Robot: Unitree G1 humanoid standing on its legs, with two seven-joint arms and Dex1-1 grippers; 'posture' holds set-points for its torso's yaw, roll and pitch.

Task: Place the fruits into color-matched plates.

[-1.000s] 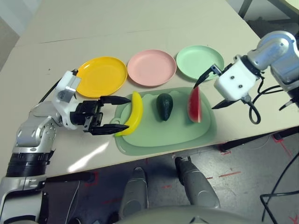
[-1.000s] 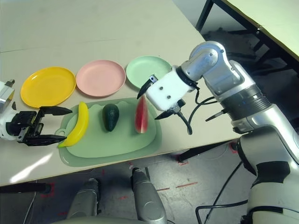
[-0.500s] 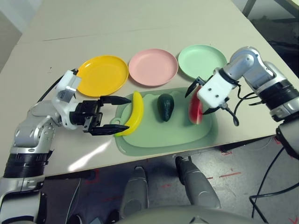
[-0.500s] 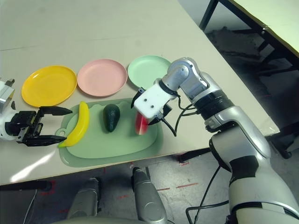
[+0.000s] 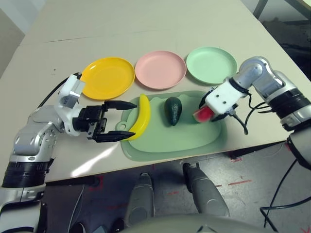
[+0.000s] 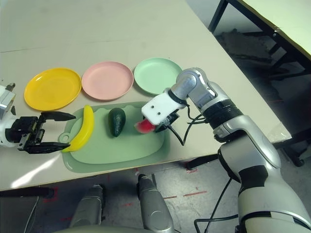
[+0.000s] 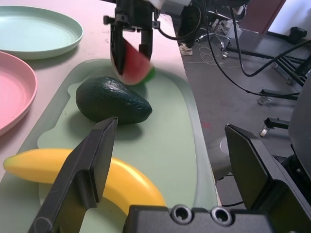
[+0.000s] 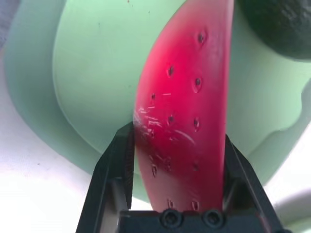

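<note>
A red watermelon wedge [image 5: 202,114] lies tilted at the right end of the pale green cutting mat [image 5: 180,141], and my right gripper [image 8: 177,145] is shut on it, one black finger [image 8: 114,162] on each flat side. On the mat's middle rests the dark green avocado [image 5: 172,110]. At the mat's left end lies the yellow banana [image 5: 141,116]. My left gripper [image 5: 130,118] is open, its fingertips at the banana's left side, not closed on it. Behind the mat stand the yellow plate [image 5: 108,77], the pink plate [image 5: 160,69] and the mint green plate [image 5: 211,64], all without fruit.
Bare beige table stretches behind the plates and to the left of my left arm. The table's front edge runs just below the mat. A black cable [image 5: 252,114] hangs off my right wrist near the mat's right end.
My right gripper came down over the watermelon wedge and closed on it; the wedge now sits tilted instead of standing upright. The left arm has stayed put.
</note>
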